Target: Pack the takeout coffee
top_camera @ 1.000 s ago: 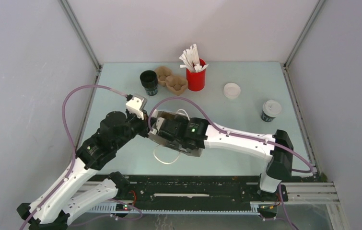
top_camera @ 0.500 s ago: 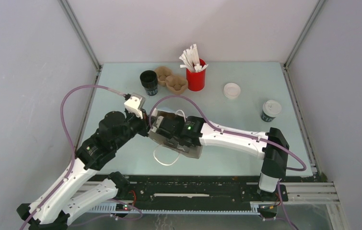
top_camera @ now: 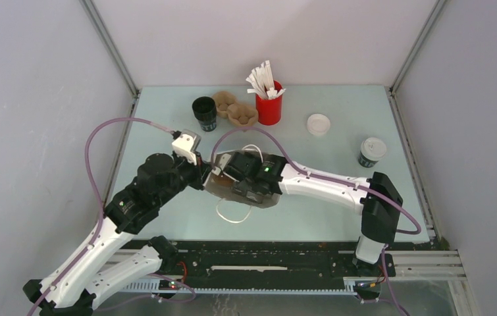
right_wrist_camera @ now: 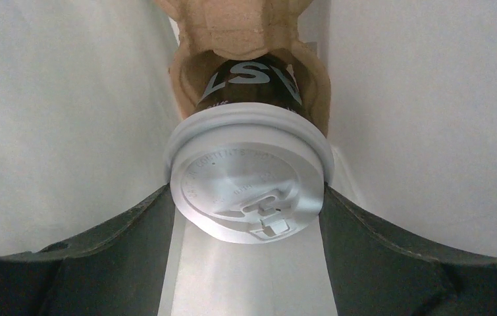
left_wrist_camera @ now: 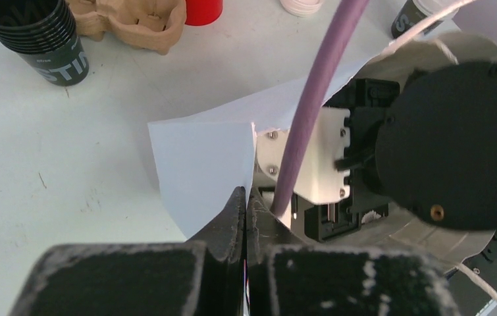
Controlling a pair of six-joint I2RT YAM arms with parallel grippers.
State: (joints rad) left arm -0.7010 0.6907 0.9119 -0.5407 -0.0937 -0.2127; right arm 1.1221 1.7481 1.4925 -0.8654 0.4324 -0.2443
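Note:
A paper bag (top_camera: 259, 199) stands upright at the table's middle. My left gripper (top_camera: 201, 172) is shut on the bag's edge; in the left wrist view its jaws (left_wrist_camera: 245, 197) pinch the white flap (left_wrist_camera: 199, 161). My right gripper reaches into the bag, and its fingertips are hidden in the top view. In the right wrist view it (right_wrist_camera: 249, 197) is shut on a takeout coffee (right_wrist_camera: 249, 174), a dark cup with a white lid. The fingers (right_wrist_camera: 133, 230) press the lid's sides. The cup sits in a brown cardboard carrier (right_wrist_camera: 245, 26). A second takeout coffee (top_camera: 371, 151) stands at the right.
At the back stand a lidless black cup (top_camera: 205, 112), a cardboard carrier (top_camera: 235, 110) and a red holder (top_camera: 269, 104) with white sticks. A loose white lid (top_camera: 318, 124) lies to its right. The bag's string handle (top_camera: 232, 214) lies toward the near edge.
My right wrist and the bag have swung a little toward the back of the table. The bag's handle loop followed. My left gripper has stayed pinched on the bag's edge.

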